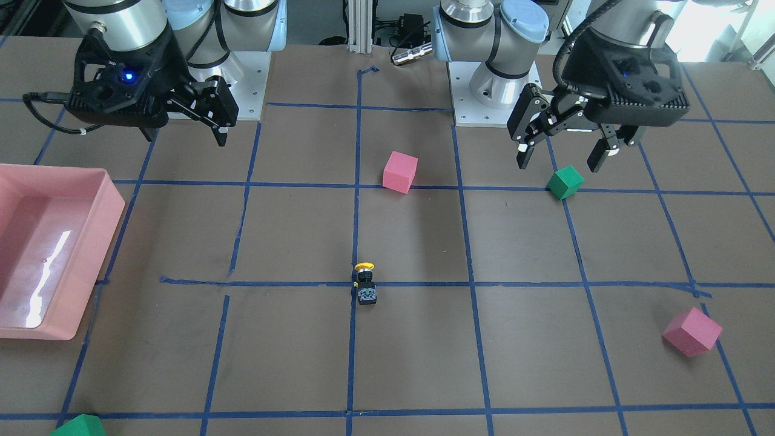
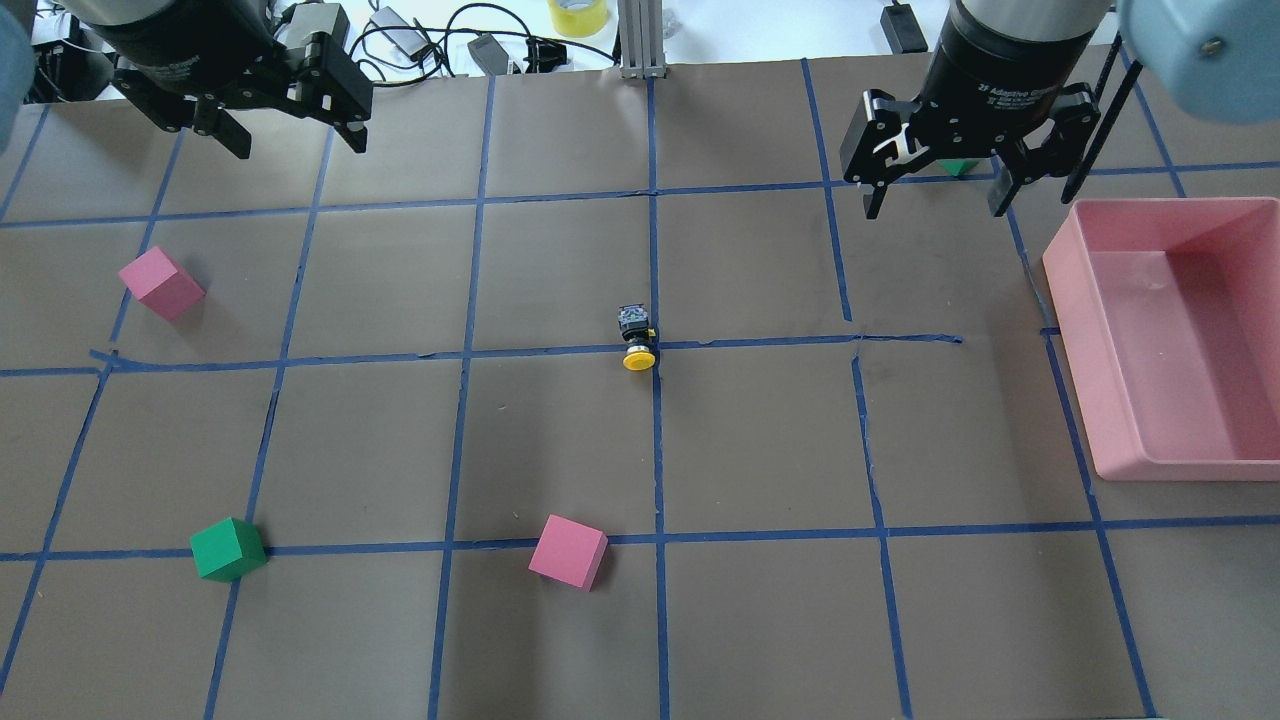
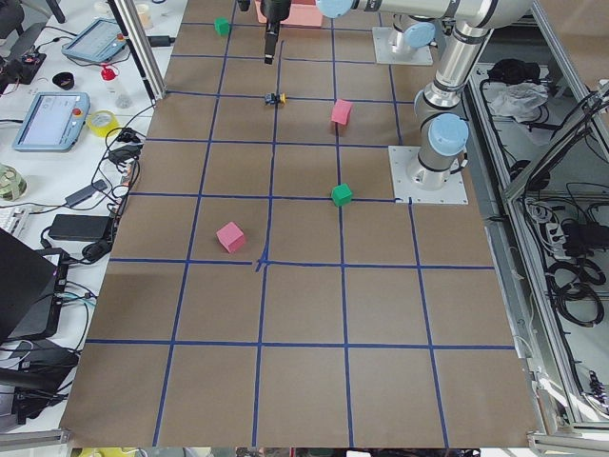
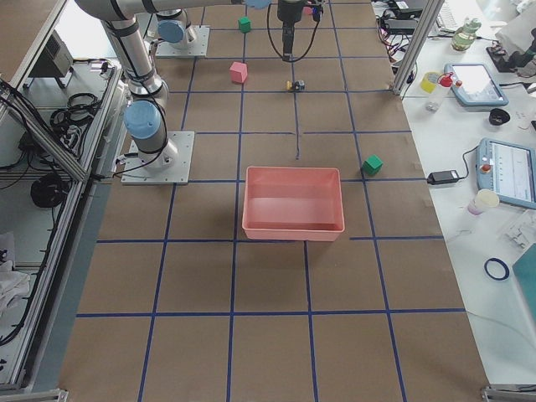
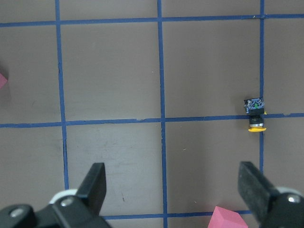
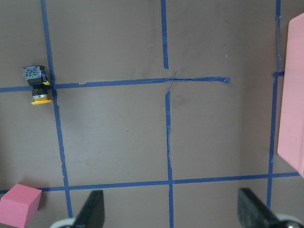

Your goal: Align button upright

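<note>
Pink cube (image 2: 568, 551) sits nearest the robot's side of the table (image 2: 760, 450), just left of the ctr tape line. A green cube (image 2: 228, 548) is in the same row, well off to the robot's left, touching a blue tape line. Both rest flat on the brown surface.

Next out, mid-table: the button (image 2: 637, 338) lies on its side, not upright, right at a crossing of two blue tape lines. Yellow cap points toward the robot, black body in the middle, grey base block on the far end. Nothing touches it, and it's well apart from every cube.

At approx the same depth on the robot's right is the pink tray (image 2: 1190, 468), open side up, long side running away from the robot. On the robot's left & a bit further out sits a 2nd pink cube (image 2: 161, 283), turned at an angle vs the tape grid.

Both grippers hang high above the table's middle, one on each side, well apart from the button. Left gripper (image 2: 298, 140): jaws spread wide, holding nothing; its wrist view shows table & part of a pink cube btwn the fingers, w/ the button off to one side. Right gripper (image 2: 935, 205): jaws likewise wide apart, holding nothing. A 2nd green cube (image 2: 958, 167) shows only partly behind the right gripper in the overhead view.
</note>
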### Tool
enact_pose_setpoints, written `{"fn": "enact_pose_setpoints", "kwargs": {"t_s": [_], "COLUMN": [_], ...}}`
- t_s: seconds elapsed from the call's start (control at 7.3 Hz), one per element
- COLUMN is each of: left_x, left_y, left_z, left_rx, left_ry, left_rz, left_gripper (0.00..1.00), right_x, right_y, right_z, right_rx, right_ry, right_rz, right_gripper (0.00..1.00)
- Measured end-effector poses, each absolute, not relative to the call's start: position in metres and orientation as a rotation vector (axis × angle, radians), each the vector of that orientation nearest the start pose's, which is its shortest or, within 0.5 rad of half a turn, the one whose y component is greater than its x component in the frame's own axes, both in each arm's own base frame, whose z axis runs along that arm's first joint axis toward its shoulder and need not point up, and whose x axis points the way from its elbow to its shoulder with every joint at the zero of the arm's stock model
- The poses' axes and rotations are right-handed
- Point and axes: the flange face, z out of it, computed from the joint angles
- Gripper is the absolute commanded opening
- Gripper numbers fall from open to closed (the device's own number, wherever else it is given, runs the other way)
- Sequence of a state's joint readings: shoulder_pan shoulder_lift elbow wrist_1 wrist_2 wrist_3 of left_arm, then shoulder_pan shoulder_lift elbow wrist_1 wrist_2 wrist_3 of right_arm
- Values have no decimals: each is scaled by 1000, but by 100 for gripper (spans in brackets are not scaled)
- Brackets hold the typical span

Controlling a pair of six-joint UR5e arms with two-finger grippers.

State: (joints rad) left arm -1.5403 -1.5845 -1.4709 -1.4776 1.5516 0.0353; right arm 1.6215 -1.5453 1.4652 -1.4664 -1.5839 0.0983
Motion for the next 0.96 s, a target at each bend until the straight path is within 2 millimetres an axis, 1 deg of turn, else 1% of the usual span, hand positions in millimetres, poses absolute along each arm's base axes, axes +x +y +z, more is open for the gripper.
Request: {"fn": "enact_pose_setpoints", "kwargs": {"t_s": [0.14,0.41,0.55,0.82,0.96], "left_x": [-121,-126,-139,-184,-203], "left_y": [-518,-519,-517,-501,-491], "left_z": [528,491,470,419,396], "left_rx": [13,-17,-33,-52,-107], "left_ry": [3144,3150,3152,3117,3097], "left_rz": [-247,-197,-223,-343,-383], "left_gripper": [100,100,100,100,100], "right_x": [158,158,158,157,157], "right_y": [-494,-498,-500,-499,-498], "right_z": [518,522,527,530,528], "right_rx": [75,77,78,83,82], "right_ry": [3153,3145,3142,3146,3144], "right_rz": [5,-59,-87,-93,-86], "right_gripper": [100,100,100,100,100]}}
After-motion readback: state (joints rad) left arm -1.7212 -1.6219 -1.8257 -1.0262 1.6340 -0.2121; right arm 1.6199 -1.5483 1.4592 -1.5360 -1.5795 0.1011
